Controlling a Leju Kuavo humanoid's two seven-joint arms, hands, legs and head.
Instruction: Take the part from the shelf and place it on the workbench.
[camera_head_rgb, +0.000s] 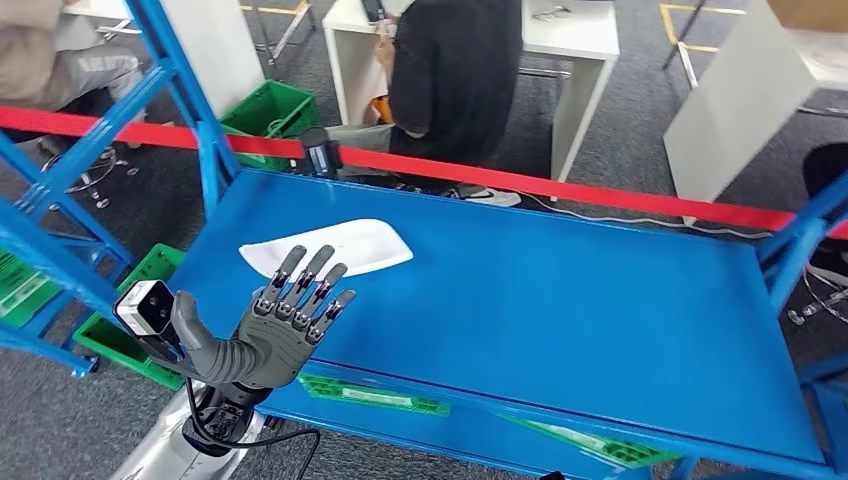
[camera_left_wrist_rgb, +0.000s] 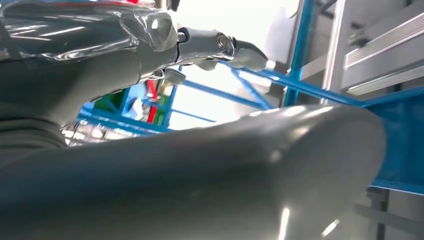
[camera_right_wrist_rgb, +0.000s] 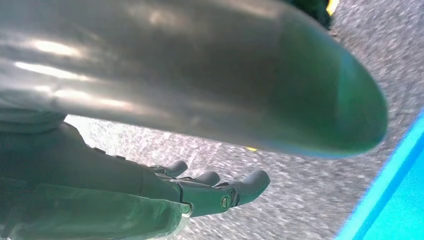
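Part (camera_head_rgb: 330, 247), white and flat, is lying on the blue shelf (camera_head_rgb: 560, 300) just beyond my left hand (camera_head_rgb: 290, 325), whose fingers are spreading empty above it; being so thin, it may be slipping away as I close. Left wrist: fingertips (camera_left_wrist_rgb: 247, 52) extended, nothing held. Right wrist: my right hand (camera_right_wrist_rgb: 200, 192) is hanging empty, fingers loosely extended, over the floor.

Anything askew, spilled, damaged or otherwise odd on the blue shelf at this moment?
Nothing stands out. The white part lies flat on the blue shelf, toward its left end, with nothing spilled or visibly damaged around it. The left hand is raised in front of the part with fingers spread, holding nothing. The right hand hangs over grey floor.
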